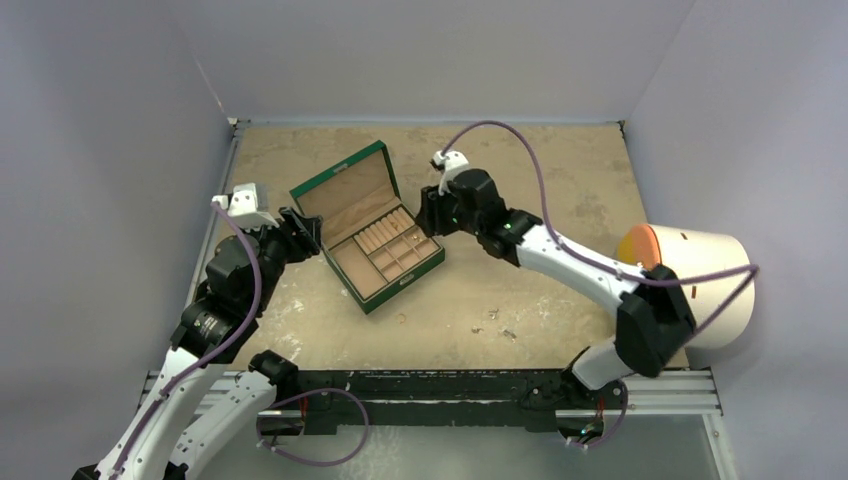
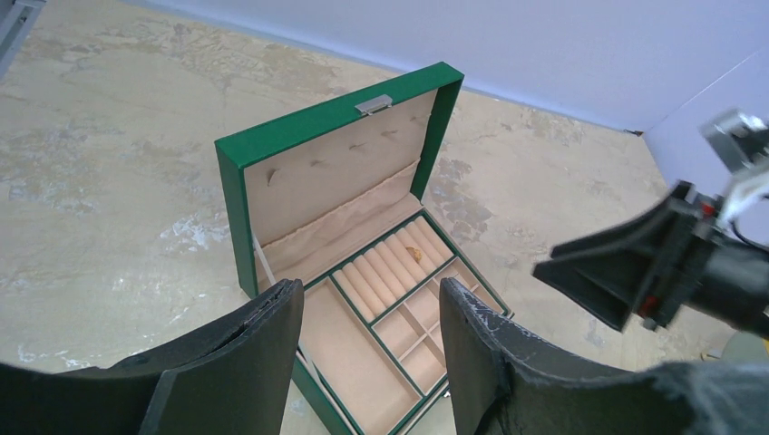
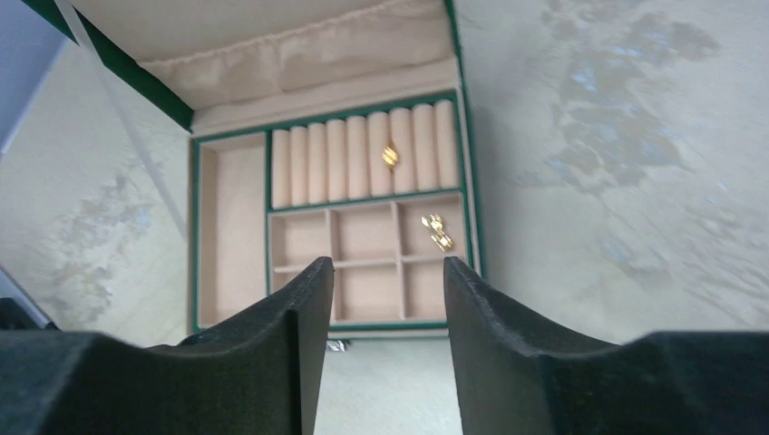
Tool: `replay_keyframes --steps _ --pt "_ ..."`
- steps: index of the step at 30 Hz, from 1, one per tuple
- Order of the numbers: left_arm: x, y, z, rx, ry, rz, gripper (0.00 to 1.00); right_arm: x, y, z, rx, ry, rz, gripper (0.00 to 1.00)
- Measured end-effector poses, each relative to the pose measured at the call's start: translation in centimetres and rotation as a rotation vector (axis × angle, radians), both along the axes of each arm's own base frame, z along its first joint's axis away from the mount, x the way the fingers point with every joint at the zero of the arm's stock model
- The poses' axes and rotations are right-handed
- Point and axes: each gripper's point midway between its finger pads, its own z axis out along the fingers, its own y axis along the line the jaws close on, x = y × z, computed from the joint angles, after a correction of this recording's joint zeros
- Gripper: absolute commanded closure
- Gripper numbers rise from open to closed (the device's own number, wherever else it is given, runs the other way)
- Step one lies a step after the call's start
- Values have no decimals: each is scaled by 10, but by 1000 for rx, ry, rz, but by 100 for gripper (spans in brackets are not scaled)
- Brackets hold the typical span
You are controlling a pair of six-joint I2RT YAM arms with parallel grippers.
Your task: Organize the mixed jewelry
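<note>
Sorting looks half done. Top view: loose pieces (image 1: 508, 334) lie on the desk (image 1: 560, 180) near the green box (image 1: 345, 195). Left wrist: my left end effector (image 2: 372, 353) is spread, empty. Right wrist: my right end effector (image 3: 388, 308) is spread too — a gold ring (image 3: 390, 156) sits inside the box. Next I should pinch one loose piece.

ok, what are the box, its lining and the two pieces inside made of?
Green box: rigid shell, matte green wrap, possibly leatherette; silvery metal clasp. Lining: tan, matte, suede-like fabric, puckered along the lid pocket. Ring-roll piece and corner-compartment piece: shiny gold-coloured metal by the glints; solid or plated, cannot tell.
</note>
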Motion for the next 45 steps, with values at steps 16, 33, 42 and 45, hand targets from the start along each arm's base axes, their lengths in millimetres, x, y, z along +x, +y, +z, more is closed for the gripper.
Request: replay_keyframes --steps 16,33,42,45 --pt "2 -1 -3 5 11 0 44 -79 -61 -38 54 12 -15 54" --pt "3 -3 -5 8 18 -7 44 -158 25 -111 -72 185 200 63" --pt "3 -4 -5 7 18 -12 44 -158 45 -127 -124 180 218 69" --pt "3 -4 -5 7 18 -14 44 -157 48 -132 -138 182 222 69"
